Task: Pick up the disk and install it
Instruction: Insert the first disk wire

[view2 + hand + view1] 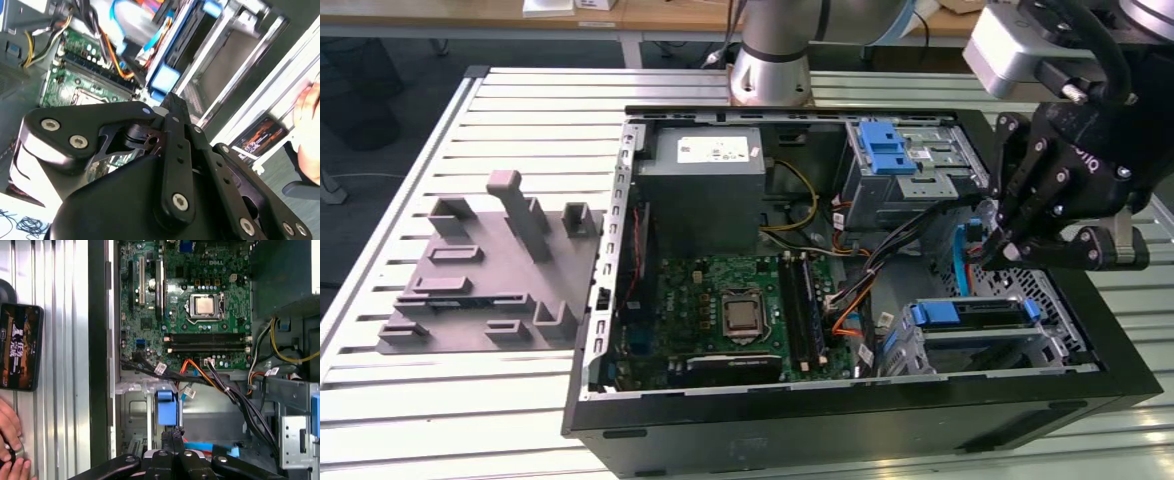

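My fingers (pixel 991 250) hang over the open case (pixel 854 420), just above the blue-latched cage (pixel 967 315), shut and empty.

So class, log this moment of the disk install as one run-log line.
gripper: above open black computer case, shut and empty | blue-latched silver drive cage: just below

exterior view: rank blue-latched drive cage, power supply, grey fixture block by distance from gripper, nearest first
From the gripper, in the exterior view:
1. Blue-latched drive cage, just below it, inside the case at the front.
2. Power supply, farther left, in the case's back corner.
3. Grey fixture block, farthest, outside the case on the table at the view's left.
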Robot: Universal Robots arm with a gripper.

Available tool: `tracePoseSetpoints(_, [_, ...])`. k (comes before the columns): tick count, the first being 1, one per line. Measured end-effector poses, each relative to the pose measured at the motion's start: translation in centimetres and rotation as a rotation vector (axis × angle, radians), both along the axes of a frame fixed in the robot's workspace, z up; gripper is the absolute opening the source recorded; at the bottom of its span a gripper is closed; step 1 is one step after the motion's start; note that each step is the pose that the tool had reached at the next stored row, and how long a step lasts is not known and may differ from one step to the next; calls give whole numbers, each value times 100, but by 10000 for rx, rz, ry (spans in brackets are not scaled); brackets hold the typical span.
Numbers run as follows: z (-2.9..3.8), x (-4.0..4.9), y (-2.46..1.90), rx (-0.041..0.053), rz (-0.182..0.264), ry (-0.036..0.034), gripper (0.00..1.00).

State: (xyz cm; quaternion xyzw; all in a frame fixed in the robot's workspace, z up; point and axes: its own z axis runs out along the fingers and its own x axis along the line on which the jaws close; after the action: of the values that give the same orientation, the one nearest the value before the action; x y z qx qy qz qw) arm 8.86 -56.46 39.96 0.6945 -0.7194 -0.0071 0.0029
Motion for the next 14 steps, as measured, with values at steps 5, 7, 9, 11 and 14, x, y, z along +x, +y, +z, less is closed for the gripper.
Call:
tracePoseSetpoints(5, [-52, 202, 92, -1, 0, -1, 12])
tracePoseSetpoints(7, [-89, 236, 176, -5, 0, 0, 12])
tracePoseSetpoints(9, [-121, 254, 249, -6, -1, 0, 12])
tracePoseSetpoints(11, [-154, 290, 301, -5, -1, 0, 12])
tracePoseSetpoints(14, [-207, 380, 338, -2, 0, -1, 13])
